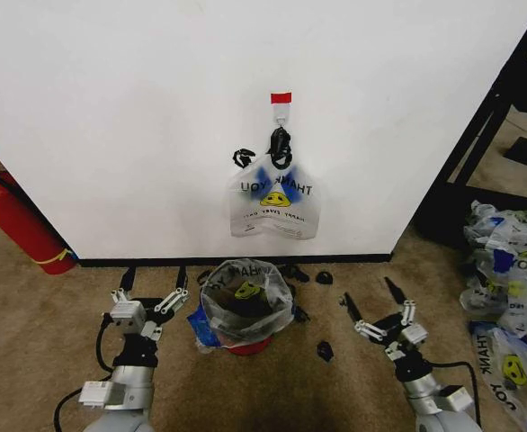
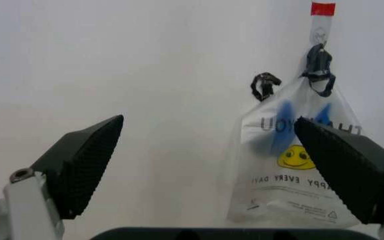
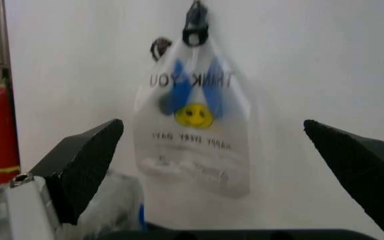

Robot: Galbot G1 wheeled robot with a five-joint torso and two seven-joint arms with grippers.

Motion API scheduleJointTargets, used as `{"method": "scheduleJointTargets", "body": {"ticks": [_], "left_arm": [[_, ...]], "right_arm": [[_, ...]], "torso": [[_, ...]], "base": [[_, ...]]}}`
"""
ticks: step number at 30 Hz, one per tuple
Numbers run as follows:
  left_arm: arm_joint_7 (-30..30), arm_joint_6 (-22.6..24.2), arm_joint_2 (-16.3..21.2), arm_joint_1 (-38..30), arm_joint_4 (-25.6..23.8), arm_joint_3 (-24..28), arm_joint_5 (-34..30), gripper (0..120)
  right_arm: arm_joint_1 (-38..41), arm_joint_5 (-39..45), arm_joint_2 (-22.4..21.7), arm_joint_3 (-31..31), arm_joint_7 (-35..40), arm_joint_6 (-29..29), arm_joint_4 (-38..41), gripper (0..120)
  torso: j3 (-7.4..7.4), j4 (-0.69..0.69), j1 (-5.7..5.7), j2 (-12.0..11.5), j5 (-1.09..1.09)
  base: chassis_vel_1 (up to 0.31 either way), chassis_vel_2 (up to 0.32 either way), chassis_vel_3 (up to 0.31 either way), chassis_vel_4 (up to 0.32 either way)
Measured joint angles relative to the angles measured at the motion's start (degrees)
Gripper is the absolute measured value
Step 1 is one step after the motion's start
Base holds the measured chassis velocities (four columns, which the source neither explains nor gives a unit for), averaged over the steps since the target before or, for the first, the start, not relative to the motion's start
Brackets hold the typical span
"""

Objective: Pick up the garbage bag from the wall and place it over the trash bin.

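The garbage bag (image 1: 272, 205) hangs flat against the white wall (image 1: 138, 117), its dark knotted handles on a small hook (image 1: 281, 113) under red tape. It is translucent white with "THANK YOU" print, a yellow smiley and blue patches. Directly below it on the carpet stands the trash bin (image 1: 245, 310), round and black with a red base, with crumpled translucent plastic over its rim. My left gripper (image 1: 154, 281) is open, raised, just left of the bin. At the bin's right, my right gripper (image 1: 370, 297) is open too. The bag (image 2: 292, 165) (image 3: 195, 130) shows beyond both grippers (image 2: 212, 170) (image 3: 222, 170).
A red fire extinguisher (image 1: 16, 225) leans at the wall's far left. Several same-printed bags (image 1: 515, 297) are heaped at the right, beside a black shelf frame (image 1: 479, 135). Small black bits (image 1: 325, 349) lie on the carpet near the bin.
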Motion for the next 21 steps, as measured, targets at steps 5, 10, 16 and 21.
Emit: {"method": "scheduleJointTargets", "body": {"ticks": [5,10,16,21], "left_arm": [[-0.3,-1.1,-0.5,1.2,-0.3,-0.2,1.4,100],[-0.5,-1.4,-0.8,1.8,-0.6,-0.2,2.4,100],[-0.6,-0.9,-0.8,1.7,-0.7,0.3,3.2,100],[-0.6,-0.6,-1.0,1.2,-0.1,1.1,3.5,100]], "right_arm": [[2.3,-1.1,0.1,-1.8,-1.2,-0.2,-2.8,100],[1.7,-1.3,-0.3,-3.4,-0.9,-1.1,-1.8,100],[-2.3,-5.1,0.1,-3.5,9.8,-1.7,6.0,100],[-8.6,-11.0,1.0,-6.1,32.2,-7.7,19.7,100]], "torso": [[0.00,0.01,0.00,0.0,0.00],[0.00,0.00,0.00,0.0,-0.01],[0.00,0.00,0.00,0.0,0.00],[0.00,-0.02,0.00,0.0,-0.03]], "base": [[0.000,0.000,0.000,0.000],[0.000,0.000,0.000,0.000],[0.000,0.000,0.000,0.000],[0.000,0.000,0.000,0.000]]}}
